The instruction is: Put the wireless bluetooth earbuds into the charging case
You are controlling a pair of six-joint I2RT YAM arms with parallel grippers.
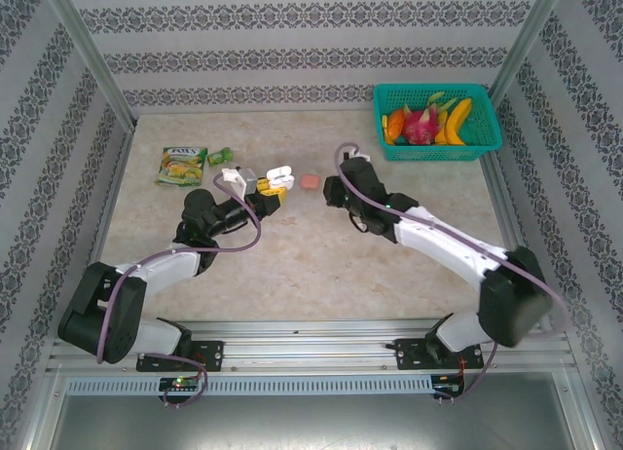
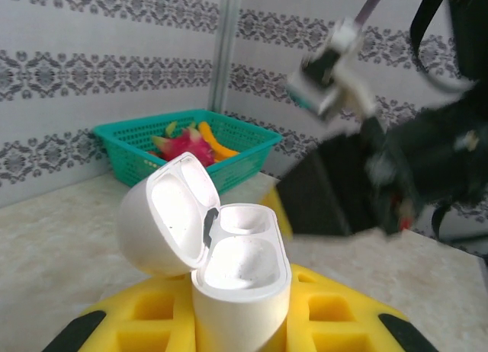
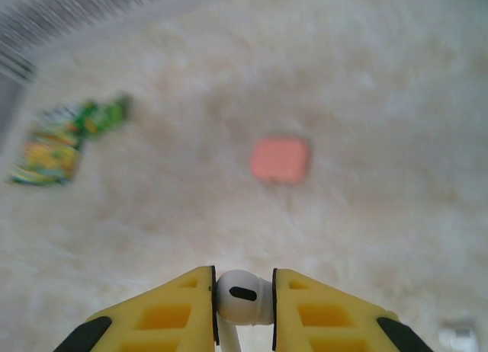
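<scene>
Patterned wallpaper backs a pale, marbled bench (image 1: 292,265). At its far left lies a green and yellow snack packet (image 1: 182,165), flat, with a small green wrapper (image 1: 219,156) just beside it.

Next, the left fingers (image 2: 335,314) are pressed against the sides of a white charging case (image 2: 240,291), holding it off the bench. The case stands upright, its long axis level and its two hollow wells facing up. Its lid is swung open and leans to the left.

Between the two arms a pink case (image 1: 311,181) rests on the bench, closed and lying flat, apart from both sets of fingers.

To its right, the right fingers (image 3: 320,310) pinch a white earbud (image 3: 244,297) by its rounded head. The head sits at the fingertips and points away from the wrist, towards the bench. The stem runs back along the fingers towards the camera, so its long axis follows the fingers' length.

At the far right corner stands a teal basket (image 1: 487,148) of fruit.
</scene>
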